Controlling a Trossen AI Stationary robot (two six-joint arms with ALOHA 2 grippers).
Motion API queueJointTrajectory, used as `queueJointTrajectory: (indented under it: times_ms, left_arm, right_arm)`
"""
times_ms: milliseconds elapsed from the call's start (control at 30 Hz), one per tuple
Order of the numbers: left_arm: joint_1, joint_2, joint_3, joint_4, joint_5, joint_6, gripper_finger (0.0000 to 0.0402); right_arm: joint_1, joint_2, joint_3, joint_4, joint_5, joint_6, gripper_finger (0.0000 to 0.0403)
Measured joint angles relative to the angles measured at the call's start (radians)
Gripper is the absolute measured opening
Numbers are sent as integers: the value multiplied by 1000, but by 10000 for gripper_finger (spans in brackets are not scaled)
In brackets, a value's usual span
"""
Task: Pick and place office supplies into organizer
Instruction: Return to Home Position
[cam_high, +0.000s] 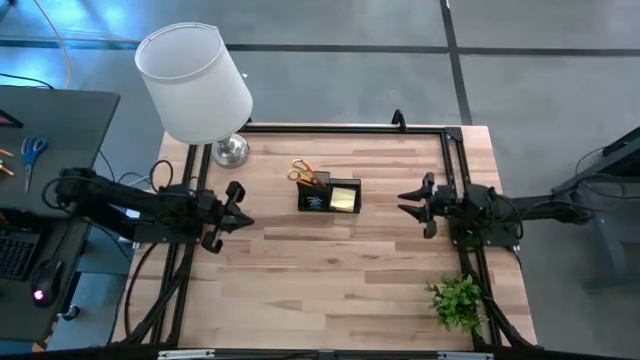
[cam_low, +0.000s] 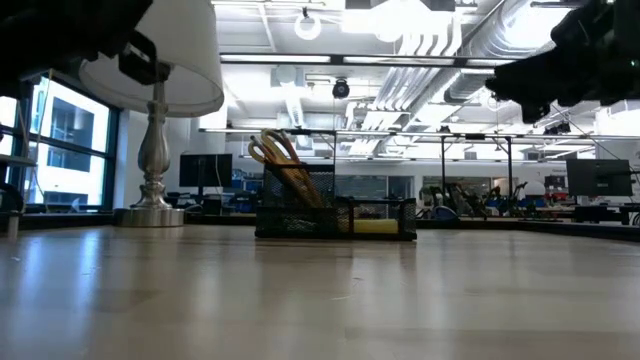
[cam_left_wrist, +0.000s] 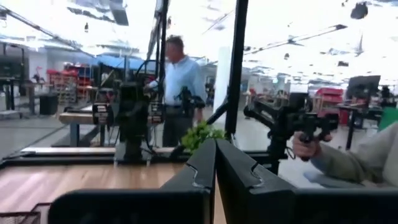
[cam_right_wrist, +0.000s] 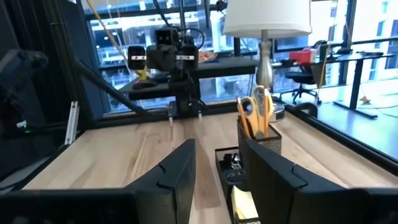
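**Progress.** In the high view no loose supplies show on the counter (cam_high: 330, 290).
- The organizer (cam_high: 329, 209) stands at frame centre, slightly above the middle.
- The yellow-handled scissors (cam_high: 300, 172) stand handles-up in its left, taller compartment.
- The yellow sticky-note pad (cam_high: 344, 200) lies in its right, lower compartment.
- The right wrist view shows small dark items in the low tray next to the pad, too indistinct to name. No eraser can be made out.

Judgement: the placing work looks complete, and only parking the arms appears to remain.

**Surroundings, left to right in the high view.**
- Blue-handled scissors (cam_high: 33, 150) lie at the far left edge on a separate dark surface, off the counter and outside the job.
- The white-shaded lamp (cam_high: 195, 80) stands at upper left, near the left arm.
- The left gripper (cam_high: 240, 210) hovers left of centre and carries nothing. In its wrist view the fingers (cam_left_wrist: 202, 165) are pressed together.
- The right gripper (cam_high: 408, 201) hovers right of centre, facing the organizer, and is also empty. Its fingers (cam_right_wrist: 180, 168) are spread apart.
- A small green plant (cam_high: 458, 300) sits at lower right beside the right arm's base.

**Obstructions.** None lie between either gripper and the organizer. The lamp shade is the nearest hazard to the left arm. Beyond the counter, the left wrist view shows a person (cam_left_wrist: 180, 81) standing and a hand (cam_left_wrist: 305, 146) on a handle, both well apart from the work.
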Motion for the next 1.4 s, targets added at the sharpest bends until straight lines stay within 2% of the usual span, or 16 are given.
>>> queueJointTrajectory:
  times_ms: [167,400,500,667,800,933,1100,1400]
  left_arm:
    - [5,-92,-1,-104,11,23,3]
    - [19,-230,-1,-263,-6,61,2]
    - [51,-313,-1,-360,-2,44,1]
    - [116,-457,0,-471,75,11,1]
    - [128,-532,-1,-590,117,-12,1]
    - [128,-538,-1,-592,88,-8,1]
    - [128,-538,-1,-542,109,2,1]
    - [127,-538,0,-667,113,44,3]
  right_arm:
    - [0,-105,-10,-116,-2,0,128]
    - [0,-203,-10,-143,-53,-26,128]
    - [0,-207,-7,-168,-53,-26,128]
    - [0,-207,3,-199,-48,-29,128]
    - [0,-207,-4,-232,-47,-25,128]
    - [0,-207,-4,-235,-27,-25,128]
    - [0,-207,-4,-236,-27,1,129]
    - [0,-207,-4,-239,-27,-13,129]
